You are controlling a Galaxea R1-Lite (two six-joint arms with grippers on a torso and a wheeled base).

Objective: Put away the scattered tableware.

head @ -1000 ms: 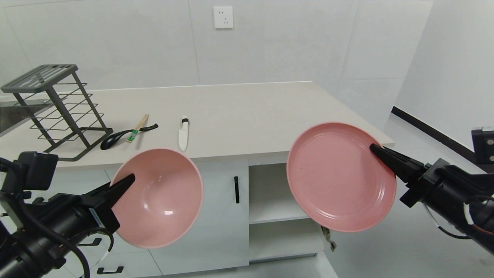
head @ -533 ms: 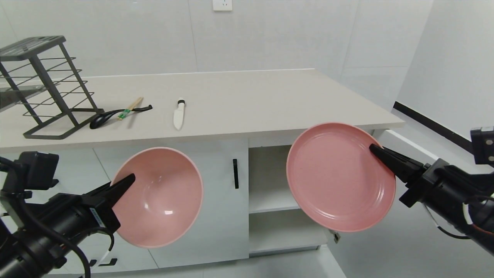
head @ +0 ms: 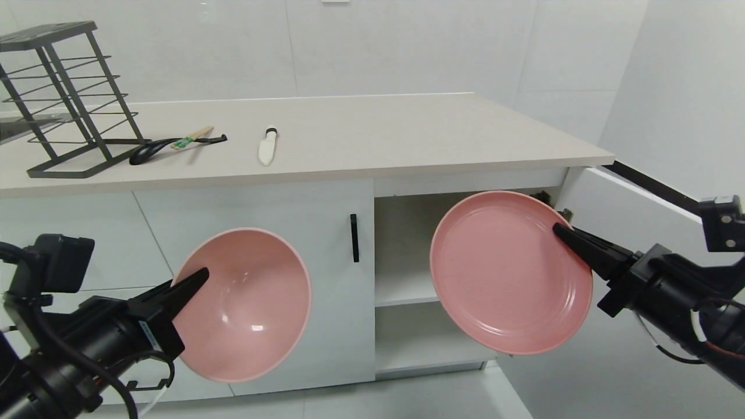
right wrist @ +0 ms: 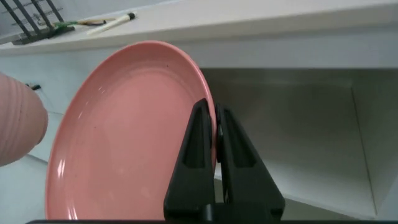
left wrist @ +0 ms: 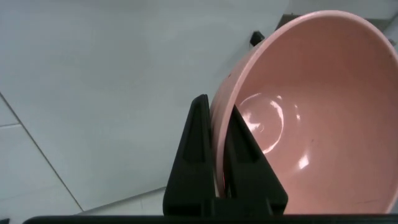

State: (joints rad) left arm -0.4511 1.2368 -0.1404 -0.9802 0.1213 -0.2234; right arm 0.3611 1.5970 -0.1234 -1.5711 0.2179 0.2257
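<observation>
bowl (head: 250,302) left, plate (head: 506,273) right, before cabinet (head: 407,273)

The pale beige surface (head: 407,128) spans the upper frame. At its upper left stand a dark wire rack (head: 64,99), a black plastic spoon (head: 145,152), wooden chopsticks (head: 192,137) and a white knife (head: 267,148).
</observation>
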